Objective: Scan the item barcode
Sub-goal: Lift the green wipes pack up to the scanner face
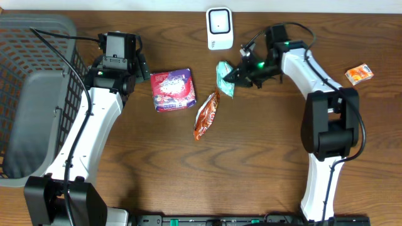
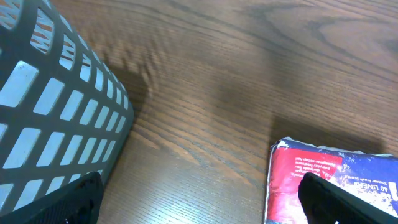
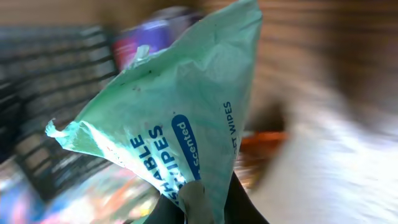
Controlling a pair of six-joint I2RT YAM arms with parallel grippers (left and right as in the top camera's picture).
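Overhead view first: the right gripper [image 1: 240, 73] was clamped on one edge of the green wipes pack [image 1: 224, 78], so the pick-up step looked done and the carry to the scanner [image 1: 220, 28] looked like the step in hand. The scanner sat near the pack, toward the far edge of the table, with bare wood between them. The purple packet [image 1: 173, 90] and the orange snack wrapper [image 1: 206, 115] lay flat on the table beside the pack, and a small orange sachet [image 1: 358, 74] was well apart on the right. The grey basket [image 1: 38, 94] took up the left end.

Left wrist view: the left gripper [image 2: 202, 208] had its fingers spread wide with nothing between them, just tabletop, with a corner of the purple packet by one finger and the basket wall by the other. It didn't look involved in this step.

Right wrist view: the pack filled the frame, pinched at its lower edge by the dark fingers, printed side toward the camera. Everything behind it was blurred. No barcode showed on that face, so it couldn't be told which side carried it.

Best guess for the next move: bring the pack over the scanner's window and turn the wrist until the barcode side faces it, keeping the soft pack from folding over the code.
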